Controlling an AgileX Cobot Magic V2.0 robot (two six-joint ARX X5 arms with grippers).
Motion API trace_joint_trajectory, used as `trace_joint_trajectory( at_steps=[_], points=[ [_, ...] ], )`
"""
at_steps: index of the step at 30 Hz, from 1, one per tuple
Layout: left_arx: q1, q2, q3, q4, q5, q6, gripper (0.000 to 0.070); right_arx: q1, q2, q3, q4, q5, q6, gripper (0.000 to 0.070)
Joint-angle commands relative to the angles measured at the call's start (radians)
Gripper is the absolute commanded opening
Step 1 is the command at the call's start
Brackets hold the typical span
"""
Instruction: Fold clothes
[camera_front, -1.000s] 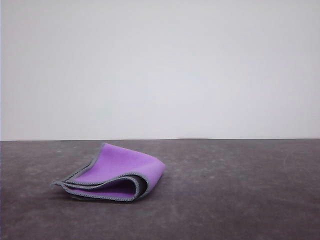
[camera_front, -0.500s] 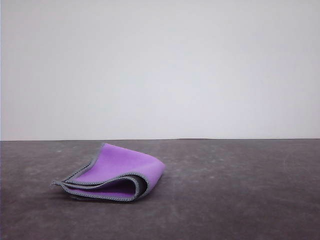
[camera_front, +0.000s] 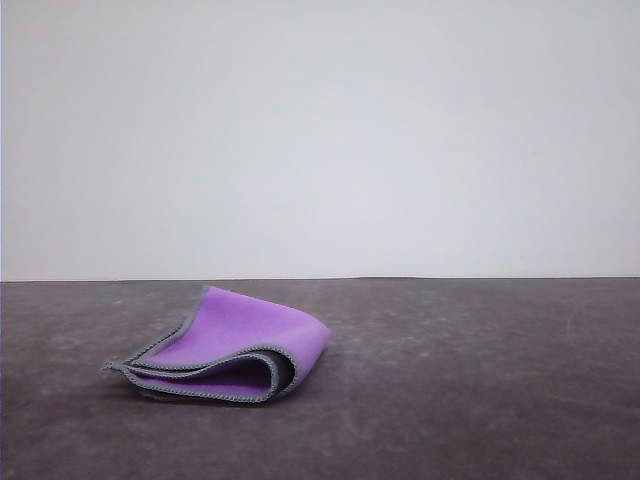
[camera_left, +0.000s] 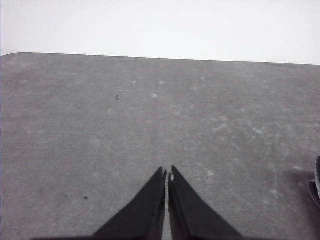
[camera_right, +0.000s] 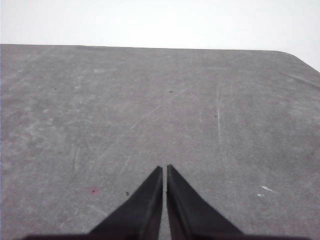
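The cloth (camera_front: 225, 348) lies folded on the grey table (camera_front: 480, 390), left of centre in the front view, purple face outward. Its layers are stacked, their grey stitched hems running together along the near edge to a point at the left, while the right side curls over in a rounded fold with a dark gap inside. In the left wrist view, the left gripper (camera_left: 167, 173) hangs above bare tabletop with its two black fingers pressed together, nothing between them; a dark sliver at that picture's edge may be the cloth. In the right wrist view, the right gripper (camera_right: 164, 168) likewise has its fingers closed on nothing, over scuffed tabletop.
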Motion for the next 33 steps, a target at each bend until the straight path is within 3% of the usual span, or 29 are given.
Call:
trace_joint_trajectory(
  at_steps=[1,33],
  points=[
    [-0.003,0.000,-0.020,0.010,0.001,0.002,0.0000,0.001,-0.001,-0.005,0.010,0.001,0.014,0.0012],
    [-0.003,0.000,-0.020,0.010,0.001,0.002,0.0000,0.001,-0.001,-0.005,0.010,0.001,0.013,0.0011]
  ],
)
